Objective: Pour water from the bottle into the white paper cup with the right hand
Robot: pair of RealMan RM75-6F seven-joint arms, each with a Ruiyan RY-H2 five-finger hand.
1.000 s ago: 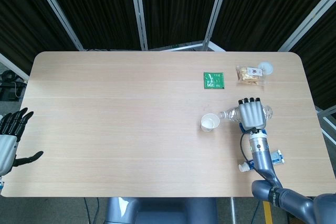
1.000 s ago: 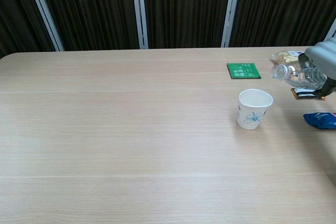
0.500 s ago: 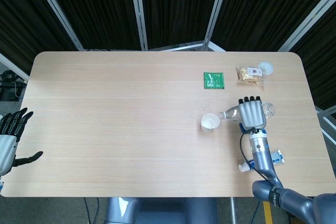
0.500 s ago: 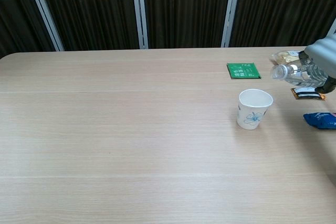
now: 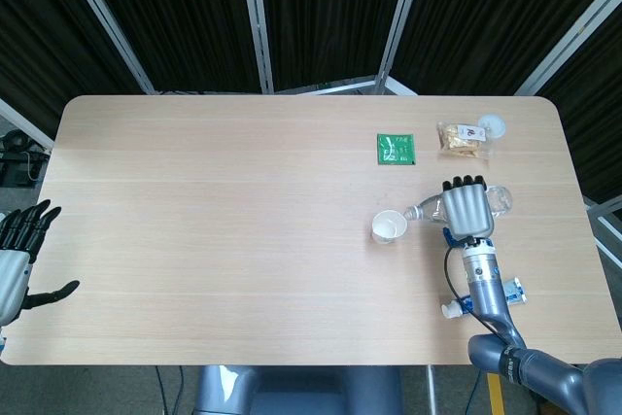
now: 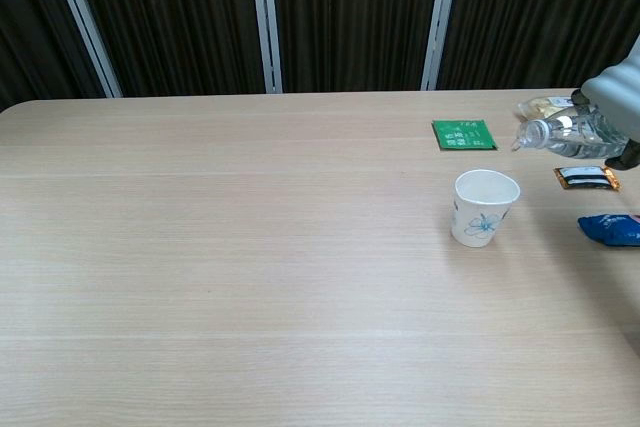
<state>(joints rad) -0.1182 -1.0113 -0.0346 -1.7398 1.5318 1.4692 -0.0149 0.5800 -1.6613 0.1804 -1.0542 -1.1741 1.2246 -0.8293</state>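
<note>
A white paper cup (image 5: pixel 387 228) (image 6: pixel 485 207) with a blue flower print stands upright on the table, right of centre. My right hand (image 5: pixel 466 208) (image 6: pixel 617 107) grips a clear plastic water bottle (image 5: pixel 426 209) (image 6: pixel 562 136), held above the table and tipped over, its neck pointing left and slightly down. The bottle's mouth sits just right of the cup and above its rim. Water is just starting to run from the mouth. My left hand (image 5: pixel 19 255) hangs open off the table's left edge, holding nothing.
A green packet (image 5: pixel 395 149) (image 6: pixel 463 134) lies behind the cup. A snack bag (image 5: pixel 461 138) and a white lid (image 5: pixel 492 125) lie at the back right. A blue wrapper (image 6: pixel 610 230) and an orange-edged sachet (image 6: pixel 586 178) lie to the cup's right. A small white cap (image 5: pixel 450 310) lies near the front edge.
The bottle's base has risen in my right hand, so it tips further and its neck slants down towards the cup. The cup and my left hand have not moved.
</note>
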